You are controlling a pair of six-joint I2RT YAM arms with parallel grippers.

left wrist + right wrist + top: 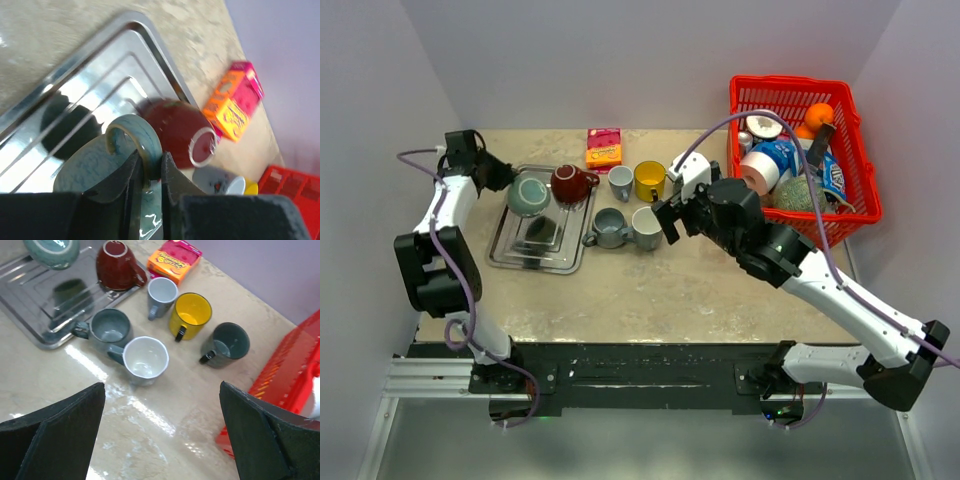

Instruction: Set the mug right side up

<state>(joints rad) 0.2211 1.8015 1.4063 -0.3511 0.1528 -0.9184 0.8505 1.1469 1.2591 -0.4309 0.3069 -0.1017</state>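
Observation:
My left gripper (508, 178) is shut on the handle of a teal mug (530, 195) and holds it tilted above the steel tray (502, 256). In the left wrist view the fingers (172, 177) pinch the curved handle (142, 137), with the mug's body (85, 165) to their left. The mug also shows in the right wrist view (50, 250), with its dark reflection on the tray (30, 315). A dark red mug (570, 183) sits at the tray's far right corner, close beside the teal one. My right gripper (667, 215) is open and empty above the table (162, 387).
Upright mugs stand right of the tray: pale blue (161, 292), yellow (190, 314), dark green (227, 342), grey (107, 327) and white-lined (145, 359). An orange-pink box (604, 148) lies at the back. A red basket (855, 180) of groceries stands at the far right.

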